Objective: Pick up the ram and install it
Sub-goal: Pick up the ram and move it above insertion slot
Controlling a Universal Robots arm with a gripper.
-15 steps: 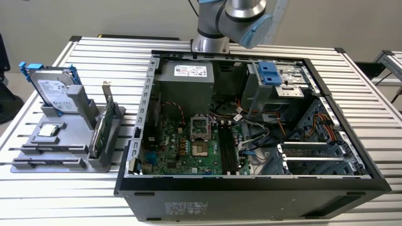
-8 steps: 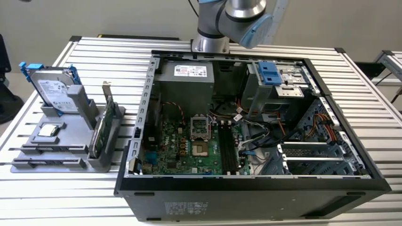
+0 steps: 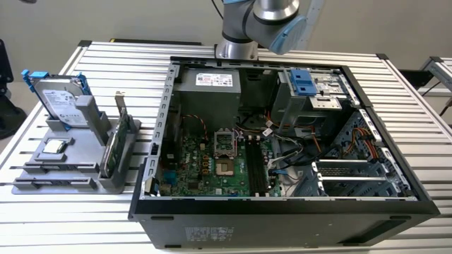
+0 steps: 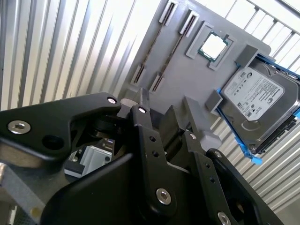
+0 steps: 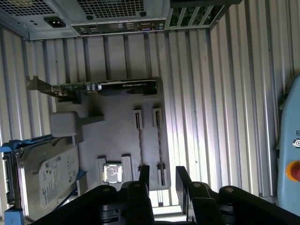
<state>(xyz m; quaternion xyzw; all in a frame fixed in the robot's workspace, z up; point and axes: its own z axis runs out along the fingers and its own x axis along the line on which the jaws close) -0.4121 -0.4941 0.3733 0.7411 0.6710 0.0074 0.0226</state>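
Observation:
In both wrist views my gripper (image 5: 163, 177) (image 4: 165, 112) hangs high above the grey holder (image 5: 117, 122) (image 4: 187, 70), open, with nothing between its black fingers (image 5: 144, 174). Below it the holder has two narrow slots (image 5: 139, 140) (image 4: 154, 49). Each slot shows a thin dark strip seen edge-on, and I cannot tell whether either strip is the ram. In the exterior view the holder (image 3: 71, 159) stands at the exterior view's left of the open computer case (image 3: 282, 132). The motherboard's long memory slots (image 3: 255, 166) lie in the case floor.
The holder also carries a silver hard drive with blue rails (image 3: 60, 100) (image 5: 44, 178), a green card with a metal bracket (image 3: 116, 140) (image 5: 103, 86) and a square chip (image 3: 56, 147) (image 4: 214, 45). Everything stands on a ribbed metal table (image 3: 42, 222). A light-blue device with a red button (image 5: 293, 171) lies beside the holder.

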